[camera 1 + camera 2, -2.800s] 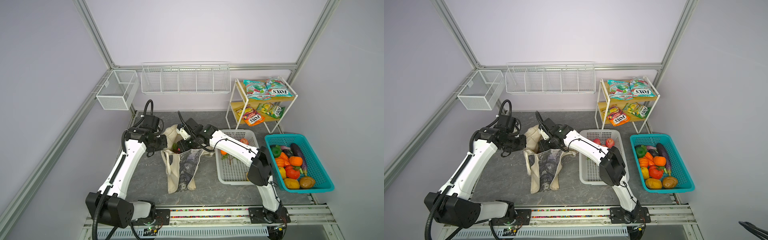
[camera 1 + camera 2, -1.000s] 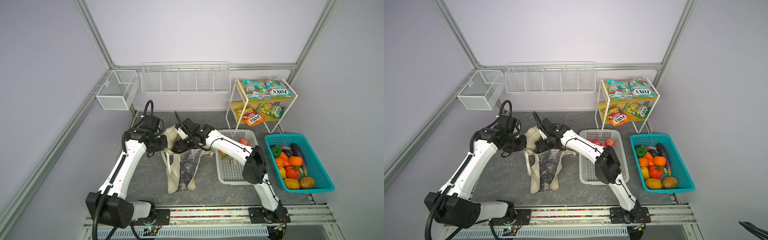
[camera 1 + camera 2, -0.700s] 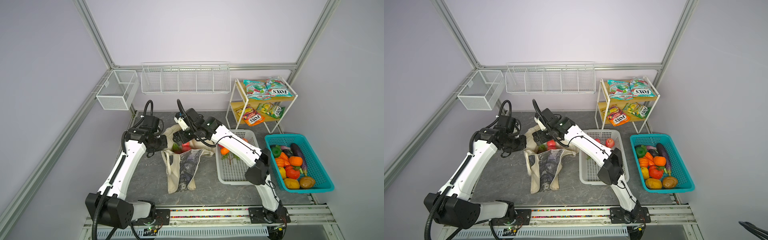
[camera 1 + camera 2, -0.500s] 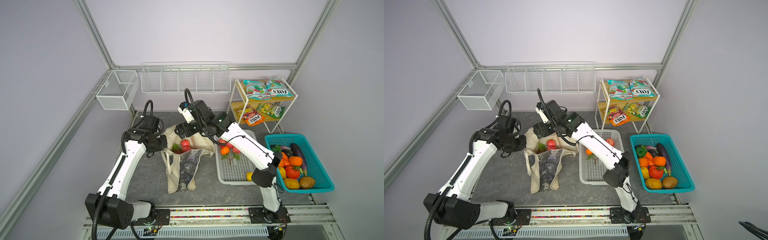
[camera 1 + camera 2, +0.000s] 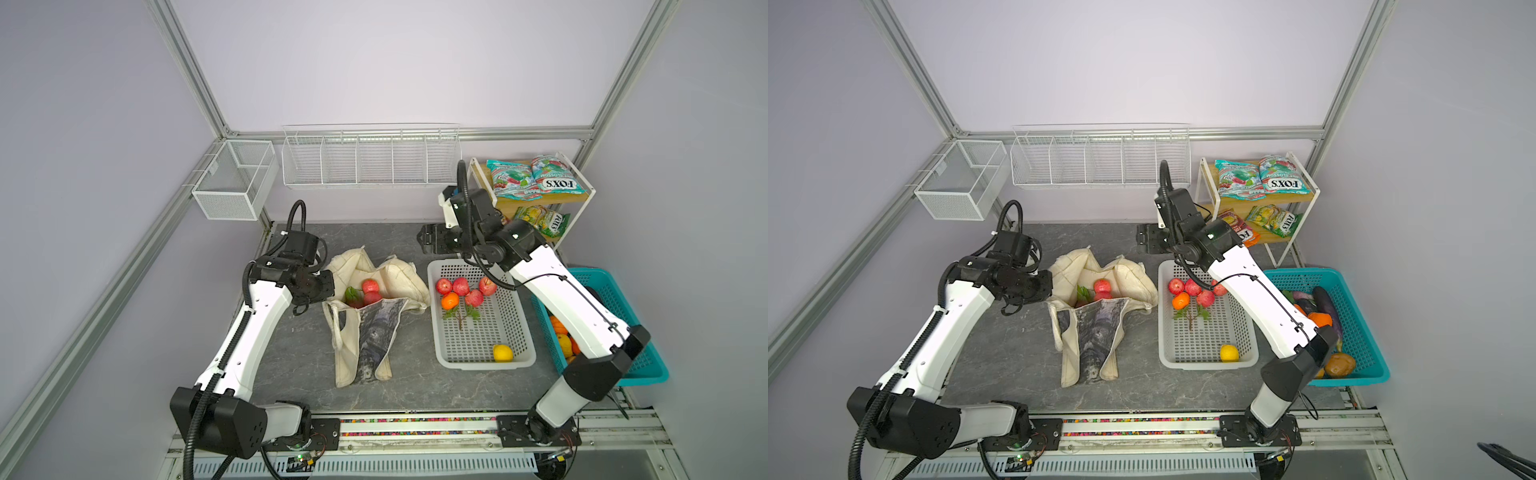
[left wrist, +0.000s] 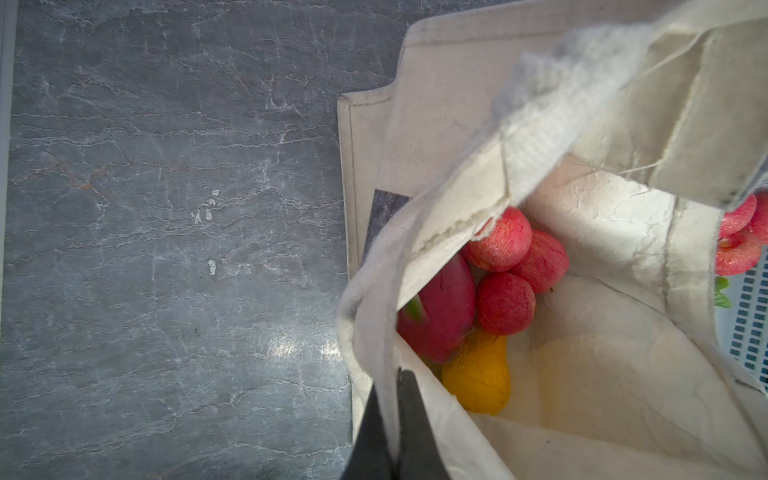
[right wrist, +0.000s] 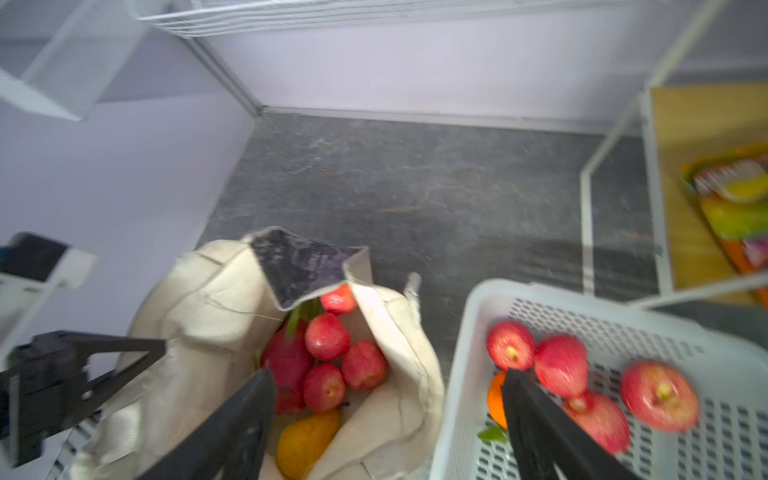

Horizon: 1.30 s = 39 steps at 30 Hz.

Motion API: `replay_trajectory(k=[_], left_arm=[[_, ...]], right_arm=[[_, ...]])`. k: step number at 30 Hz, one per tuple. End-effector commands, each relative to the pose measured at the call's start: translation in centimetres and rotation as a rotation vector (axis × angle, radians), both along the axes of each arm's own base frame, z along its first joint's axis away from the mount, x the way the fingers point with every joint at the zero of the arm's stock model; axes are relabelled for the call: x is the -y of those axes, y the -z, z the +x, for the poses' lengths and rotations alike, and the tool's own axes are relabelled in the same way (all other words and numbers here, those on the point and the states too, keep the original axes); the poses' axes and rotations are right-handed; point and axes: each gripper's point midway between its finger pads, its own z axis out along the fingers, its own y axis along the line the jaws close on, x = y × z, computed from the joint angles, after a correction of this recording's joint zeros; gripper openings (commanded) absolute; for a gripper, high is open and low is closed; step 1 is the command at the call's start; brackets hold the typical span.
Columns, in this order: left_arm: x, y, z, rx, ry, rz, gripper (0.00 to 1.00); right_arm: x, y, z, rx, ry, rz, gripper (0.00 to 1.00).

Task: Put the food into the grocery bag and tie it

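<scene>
the right gripper [image 5: 423, 245], jaws spread and empty, hangs by the far rim of the white basket [image 5: 486, 365], with its apples [image 5: 461, 286] just below, while the left gripper [image 6: 392, 380] pinches the rim of the grocery bag [image 5: 399, 276], which sits beside that basket on the desk [image 5: 415, 382].

The right gripper [image 5: 428, 243], earlier down in the mouth of the bag [image 5: 399, 276], is now lifted out and drawn back near the far end of the white basket [image 5: 482, 365]; apples [image 5: 370, 286] in the bag now show uncovered.
</scene>
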Motion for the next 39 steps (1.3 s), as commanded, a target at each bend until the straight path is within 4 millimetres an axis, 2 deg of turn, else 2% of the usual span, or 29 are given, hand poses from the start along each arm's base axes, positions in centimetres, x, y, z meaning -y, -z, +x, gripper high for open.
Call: replay_trajectory(k=[1, 5, 8, 11, 16, 20, 31, 39], left_arm=[[-0.1, -0.5, 0.3, 0.012, 0.013, 0.006, 0.0], [0.0, -0.4, 0.2, 0.009, 0.015, 0.003, 0.0], [0.0, -0.4, 0.2, 0.006, 0.017, 0.002, 0.0], [0.0, -0.3, 0.2, 0.004, 0.016, 0.003, 0.0], [0.0, -0.2, 0.0, 0.002, 0.016, 0.001, 0.0], [0.0, -0.1, 0.0, 0.001, 0.016, 0.001, 0.0], [0.0, -0.1, 0.1, 0.001, 0.016, 0.0, 0.0], [0.2, -0.9, 0.4, 0.011, 0.023, 0.0, 0.0]], right_arm=[[4.0, 1.7, 0.6, -0.038, 0.215, 0.112, 0.88], [8.7, 5.8, -0.1, -0.126, 0.405, 0.146, 0.88], [11.3, 8.5, -0.9, -0.197, 0.521, 0.162, 0.91], [13.3, 10.8, -1.6, -0.256, 0.608, 0.179, 0.93], [15.2, 13.9, -2.1, -0.341, 0.699, 0.196, 0.95], [15.7, 16.1, -1.9, -0.409, 0.74, 0.225, 1.0], [14.7, 20.9, -0.1, -0.527, 0.794, 0.284, 0.81], [14.8, 24.5, -0.2, -0.593, 0.842, 0.274, 0.79]])
